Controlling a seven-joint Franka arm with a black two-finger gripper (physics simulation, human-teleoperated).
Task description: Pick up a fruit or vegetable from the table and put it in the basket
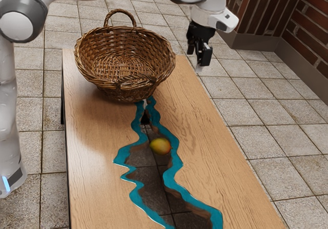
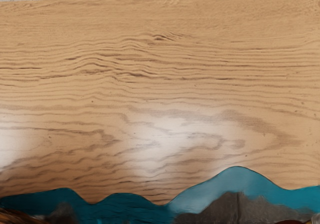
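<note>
The small rounded fruit, yellow-green with an orange-red flush on one side [image 1: 160, 146], lies at the dark, see-through middle channel of the table, close by its wavy teal border [image 1: 174, 163]. I have it outside the basket, with bare table between the two. The channel runs along a long rectangular table of light brown, grained wood [image 1: 212, 152], and floor lines show through it. At the far end in the exterior view sits the round, deep basket of woven brown wicker [image 1: 125, 88], upright, its mouth facing up and one arched handle [image 1: 120, 13] rising from the far rim; another woven loop lies along the near rim. My black two-finger gripper [image 1: 198, 59] hangs above table height, to the exterior view's right of the basket, pointing down and well apart from the fruit. Its fingers are spread, with a gap between them and nothing pinched. The white and grey jointed arm [image 1: 20, 21] comes in from the exterior view's left. My wrist view looks down on the wood grain and a stretch of the teal border, with a bit of wicker in one corner. Beyond the table I see pale square floor tiles [image 1: 251, 111] and a red-brown brick wall [image 1: 307, 29].
</note>
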